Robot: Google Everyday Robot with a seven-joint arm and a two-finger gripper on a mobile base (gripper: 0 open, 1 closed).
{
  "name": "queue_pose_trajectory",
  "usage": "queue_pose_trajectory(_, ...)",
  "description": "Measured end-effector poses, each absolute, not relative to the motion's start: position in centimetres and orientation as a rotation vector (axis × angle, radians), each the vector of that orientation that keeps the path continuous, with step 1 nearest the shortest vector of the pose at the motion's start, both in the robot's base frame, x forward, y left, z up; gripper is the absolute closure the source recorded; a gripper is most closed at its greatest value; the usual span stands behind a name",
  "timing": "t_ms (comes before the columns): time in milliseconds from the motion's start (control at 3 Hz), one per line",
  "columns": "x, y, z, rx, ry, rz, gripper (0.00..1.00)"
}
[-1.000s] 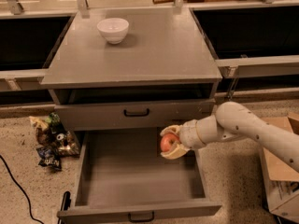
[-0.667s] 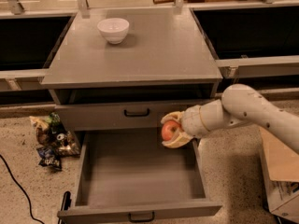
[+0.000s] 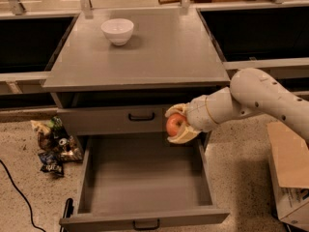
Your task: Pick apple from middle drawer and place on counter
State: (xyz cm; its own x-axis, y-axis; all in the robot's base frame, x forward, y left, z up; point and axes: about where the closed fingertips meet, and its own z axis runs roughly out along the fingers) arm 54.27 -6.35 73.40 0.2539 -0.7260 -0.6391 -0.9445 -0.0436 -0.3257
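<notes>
— Risen since a second ago, hasn't it? The apple (image 3: 175,125) was lower then, down over the drawer's rear edge.

— Yes. Now the gripper (image 3: 172,126) holds it in the air above the back of the open middle drawer (image 3: 145,219), level with the shallower drawer front (image 3: 111,118) and just in front of it. It is in front of the counter (image 3: 159,57), not on it.

— How is the gripper set?

— Clamped on the apple, one pale finger (image 3: 176,110) curved over the top and the other cupped beneath. The white arm reaches in from the right.

— And the fruit itself?

— Small, round and red-orange, with a lighter glint on the side toward the arm. Much of that side is hidden by the fingers.

— Which way does it point?

— I cannot tell; no stem shows, and it is too round to give a long axis.

— Anything on the counter?

— A white bowl (image 3: 118,30) near the back left, well apart from the apple.
</notes>
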Motion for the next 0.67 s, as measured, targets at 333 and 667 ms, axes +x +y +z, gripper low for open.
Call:
queue_pose_trajectory(333,55.1,-7.4,77.0,-1.797,1.494,0.405,1.00)
queue_pose_trajectory(667,56.9,-9.1,83.5,-1.753,1.423,0.422,1.00)
